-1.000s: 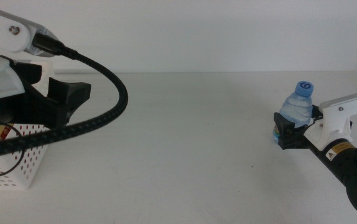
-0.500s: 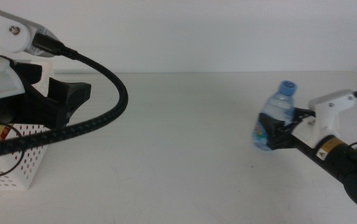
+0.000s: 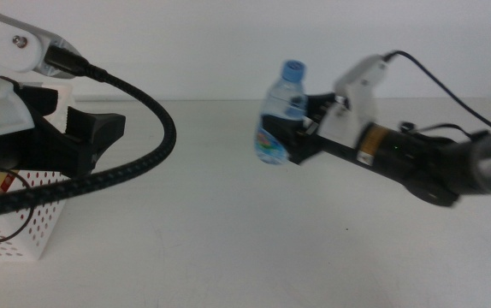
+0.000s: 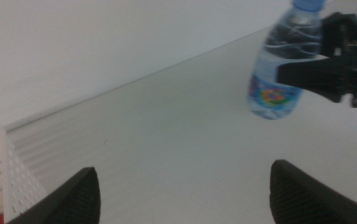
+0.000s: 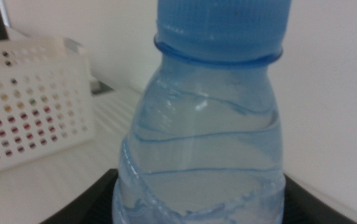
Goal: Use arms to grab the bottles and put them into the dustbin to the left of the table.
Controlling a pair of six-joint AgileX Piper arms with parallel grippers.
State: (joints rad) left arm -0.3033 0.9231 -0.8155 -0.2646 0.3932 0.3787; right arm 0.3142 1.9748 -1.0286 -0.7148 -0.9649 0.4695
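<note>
1. The water bottle (image 3: 281, 115) is up in the air over the middle of the table (image 3: 245, 222), upright with a slight tilt, blue cap on top and a colourful label low on its body.
2. The right gripper (image 3: 301, 128) is clamped on it around the lower half, black jaws on either side. From the right wrist camera the bottle (image 5: 206, 130) fills the middle of the view, so that's a solid grab.
3. The right arm (image 3: 408, 154) reaches in from the right side, stretched out above the tabletop with its cable looping off behind.
4. The left gripper (image 4: 185, 186) has its jaws spread wide apart with nothing between them. It sits at the left edge, close to the dustbin (image 3: 19, 214).
5. The dustbin is the white perforated basket at the table's left side; something red shows through its holes in the wrist views.
6. The left wrist camera also catches the bottle (image 4: 284, 62), well apart from that gripper.
</note>
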